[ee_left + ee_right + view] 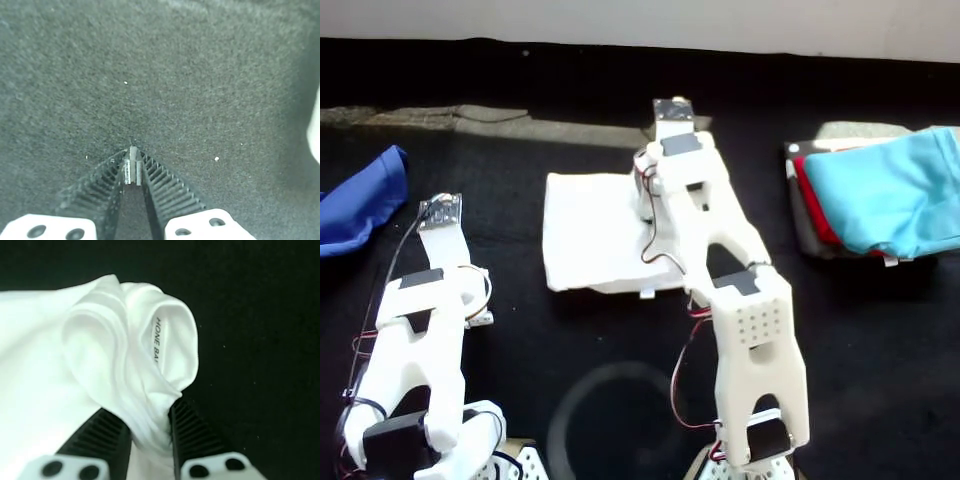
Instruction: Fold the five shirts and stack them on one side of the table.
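**A:** From above, where do things stand?

**B:** The white shirt (590, 235) lies in the middle of the surface (570, 400). It looks partly folded into a rough square. The right arm (720, 260) stretches over the side of it nearer the stack. The left arm (420, 320) sits well apart from it, over bare black cloth. A blue shirt (360, 200) is heaped unfolded at the far left edge.

**A:** Any box or tray to fill?

**B:** Nothing I'd call one. The closest is the stack (810, 240) on the right side. A teal shirt (890, 195) lies slack on top, a red shirt (817, 205) is under it, and something darker is lowest. I cannot tell how many pieces it holds.

**A:** And the left wrist?

**B:** The left hand (131, 162) has its fingers pressed together with nothing between them, over bare surface.

**A:** The right wrist?

**B:** The right hand (149, 422) is clamped on a bunched wad of the white shirt by the collar, with the label showing.

**A:** What could go wrong?

**B:** The pinch is on a wad, not a flat edge. I'd judge a pull could drag the whole shirt and undo its fold. It could also let the cloth slip out if only the outer layers are caught. The teal shirt lies loose too, so anything set on it may slide off.
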Action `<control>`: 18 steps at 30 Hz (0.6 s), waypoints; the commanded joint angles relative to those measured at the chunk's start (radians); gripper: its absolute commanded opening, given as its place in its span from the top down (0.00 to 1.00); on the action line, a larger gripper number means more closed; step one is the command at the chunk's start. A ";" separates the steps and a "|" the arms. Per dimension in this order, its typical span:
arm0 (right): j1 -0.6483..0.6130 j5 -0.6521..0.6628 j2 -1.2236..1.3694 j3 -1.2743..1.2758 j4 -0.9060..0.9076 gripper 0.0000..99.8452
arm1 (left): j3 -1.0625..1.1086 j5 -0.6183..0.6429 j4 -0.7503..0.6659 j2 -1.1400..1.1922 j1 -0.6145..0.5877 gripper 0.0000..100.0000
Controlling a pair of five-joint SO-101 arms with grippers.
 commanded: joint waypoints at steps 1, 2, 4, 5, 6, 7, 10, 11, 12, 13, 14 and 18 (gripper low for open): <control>0.015 0.041 -0.024 -0.101 0.143 0.99 | 0.002 -0.005 -0.015 -0.015 -0.004 0.99; 0.018 0.043 -0.039 -0.131 0.179 0.99 | 0.002 -0.005 -0.015 -0.015 -0.004 0.99; 0.025 0.043 -0.079 -0.193 0.245 0.99 | 0.002 -0.005 -0.015 -0.015 -0.004 0.99; 0.028 0.044 -0.102 -0.228 0.277 0.99 | 0.004 -0.005 -0.015 -0.015 -0.004 0.99; 0.036 0.054 -0.127 -0.262 0.306 0.99 | 0.004 -0.005 -0.015 -0.015 -0.004 0.99; 0.044 0.071 -0.154 -0.297 0.335 0.99 | 0.004 -0.005 -0.015 -0.015 -0.004 0.99; 0.074 0.110 -0.231 -0.377 0.375 0.99 | 0.004 -0.005 -0.015 -0.015 -0.004 0.99; 0.090 0.127 -0.259 -0.383 0.375 0.99 | 0.004 -0.005 -0.015 -0.015 -0.004 0.99; 0.110 0.143 -0.283 -0.383 0.375 0.99 | 0.004 -0.005 -0.015 -0.015 -0.004 0.99; 0.131 0.160 -0.306 -0.383 0.375 0.99 | 0.004 -0.005 -0.015 -0.015 -0.004 0.99; 0.151 0.173 -0.328 -0.383 0.375 0.99 | 0.004 -0.005 -0.015 -0.015 -0.004 0.99; 0.243 0.262 -0.397 -0.381 0.377 0.99 | 0.004 -0.005 -0.015 -0.015 -0.004 0.99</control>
